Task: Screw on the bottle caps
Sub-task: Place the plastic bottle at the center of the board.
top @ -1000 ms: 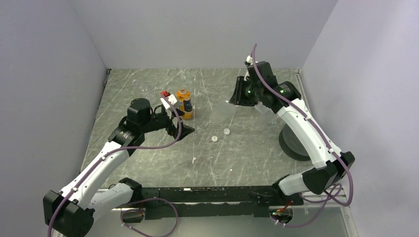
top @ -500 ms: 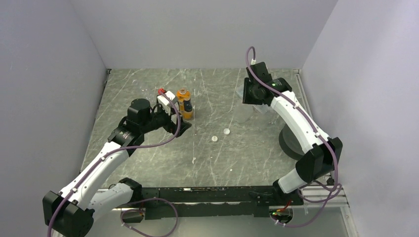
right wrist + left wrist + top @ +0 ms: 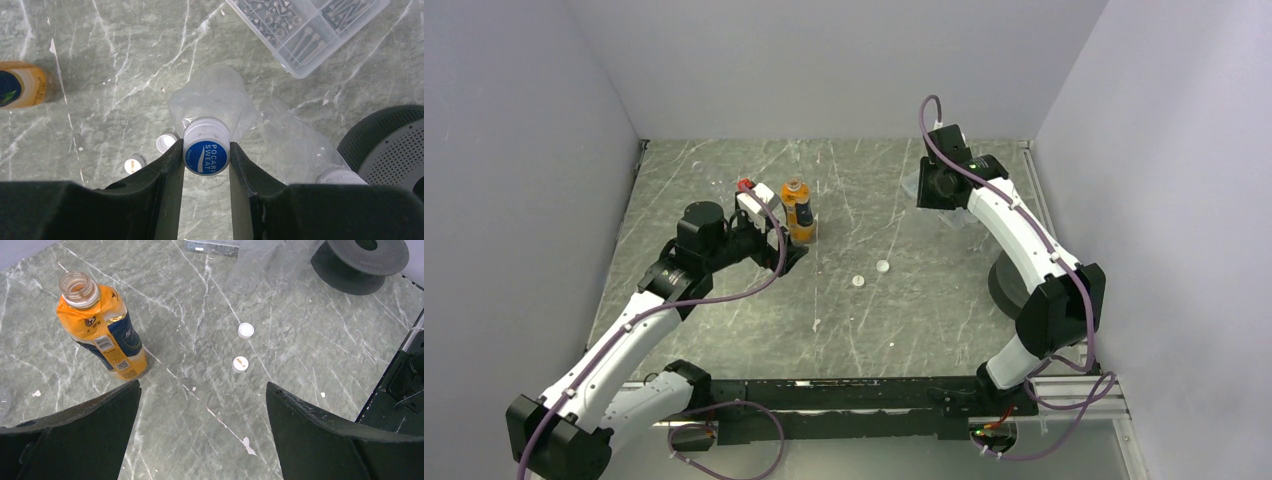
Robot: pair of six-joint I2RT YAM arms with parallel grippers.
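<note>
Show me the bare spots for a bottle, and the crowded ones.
Bare: near table in front of the loose caps; far strip between orange bottle and right hand. Crowded: far right, with clear bottles, screw box, black spool.

Blue-topped cap (image 3: 206,157) reads "POCARI SWEAT"; orange bottle (image 3: 102,335) label unreadable.

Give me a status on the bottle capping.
Looks done: the clear bottle nearest the black spool appears to carry a white cap. In hand: the right gripper pinches the blue-topped cap on the neck of the other clear bottle. Left: the orange bottle stands uncapped before the open left gripper, and two loose white caps lie on the table.
</note>
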